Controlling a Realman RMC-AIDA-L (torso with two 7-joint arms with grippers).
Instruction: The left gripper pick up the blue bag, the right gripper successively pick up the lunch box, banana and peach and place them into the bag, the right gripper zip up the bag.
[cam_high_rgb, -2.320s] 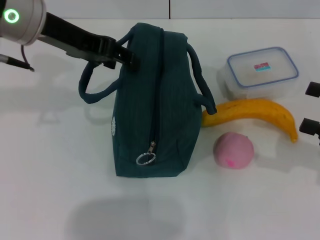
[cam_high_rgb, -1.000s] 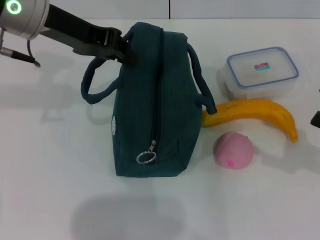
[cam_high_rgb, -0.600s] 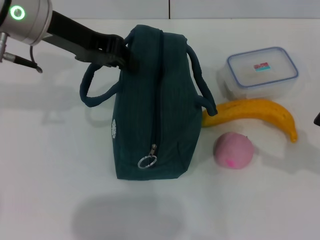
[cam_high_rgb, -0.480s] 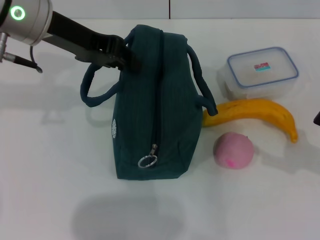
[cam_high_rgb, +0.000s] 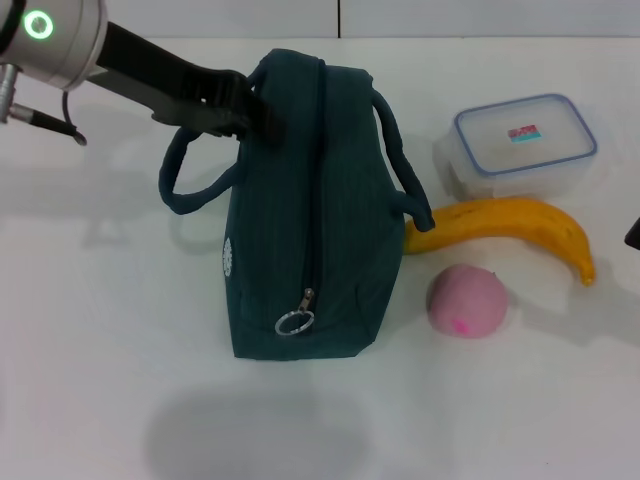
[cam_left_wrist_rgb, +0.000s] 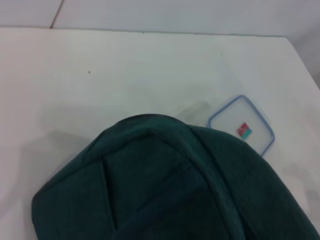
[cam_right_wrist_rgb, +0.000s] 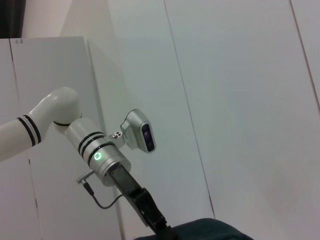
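A plain white table (cam_high_rgb: 90, 330) carries everything, with a pale wall behind it. The blue bag (cam_high_rgb: 310, 200) stands near the middle, dark teal fabric with its zipper running along the top, a silver ring pull (cam_high_rgb: 291, 322) at the near end and a small round white logo (cam_high_rgb: 226, 256) on its side. One loop handle (cam_high_rgb: 185, 180) flops out on the robot's left; the other curves toward the fruit.

The left gripper (cam_high_rgb: 262, 115) reaches to the bag's far top corner at that handle; I cannot tell whether its jaws are clenched on the fabric.

Right of the bag sit the lunch box (cam_high_rgb: 523, 143), clear with a blue-rimmed lid, the banana (cam_high_rgb: 510, 228) touching the bag, and the pale-pink peach (cam_high_rgb: 467, 300) just beside the banana. Only a dark sliver of the right gripper (cam_high_rgb: 633, 233) shows at the table's right edge.
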